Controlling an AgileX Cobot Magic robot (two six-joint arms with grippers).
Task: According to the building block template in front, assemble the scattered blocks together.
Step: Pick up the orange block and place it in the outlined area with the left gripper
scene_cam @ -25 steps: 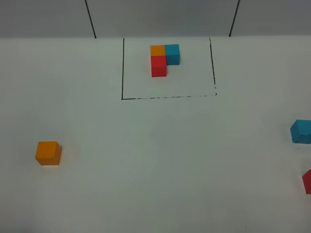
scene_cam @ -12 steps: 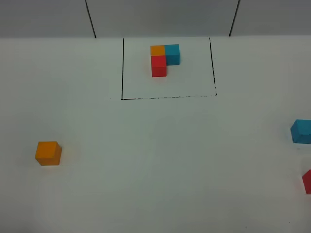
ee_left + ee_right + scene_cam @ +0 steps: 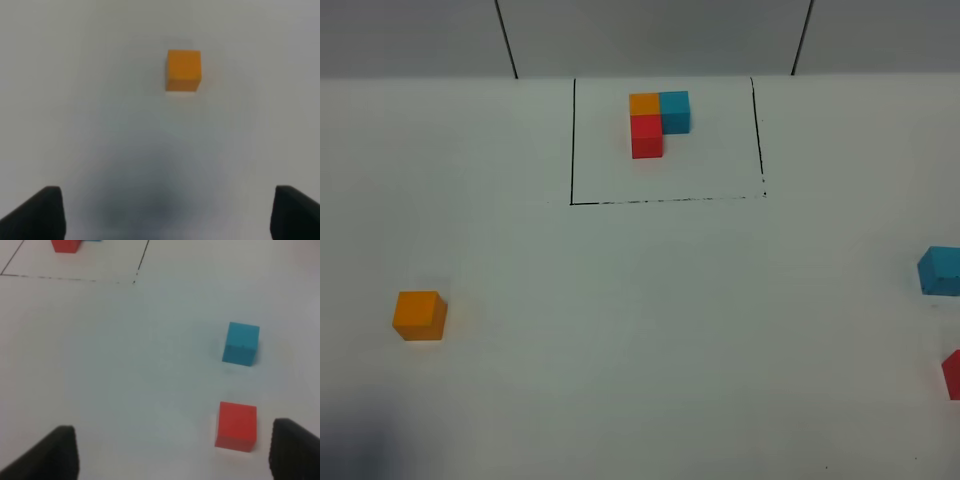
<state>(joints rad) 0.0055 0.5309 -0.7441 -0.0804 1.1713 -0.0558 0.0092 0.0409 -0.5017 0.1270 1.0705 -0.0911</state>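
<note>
The template (image 3: 658,122), an L of joined orange, cyan-blue and red cubes, sits at the back of the table inside a black drawn outline (image 3: 666,200). The loose orange cube (image 3: 419,315) lies at the left; it also shows in the left wrist view (image 3: 183,70), ahead of my open, empty left gripper (image 3: 162,212). The loose cyan-blue cube (image 3: 940,270) and red cube (image 3: 952,374) lie at the right edge. In the right wrist view the cyan-blue cube (image 3: 241,343) and red cube (image 3: 236,426) lie ahead of my open, empty right gripper (image 3: 172,452). Neither gripper shows in the exterior view.
The white table (image 3: 650,330) runs back to a grey wall with two dark seams. A soft shadow lies at the table's front left corner (image 3: 360,440). A corner of the template's outline shows in the right wrist view (image 3: 135,281).
A dark shadow has appeared at the front left corner of the table in the exterior view. The cubes have not moved.
</note>
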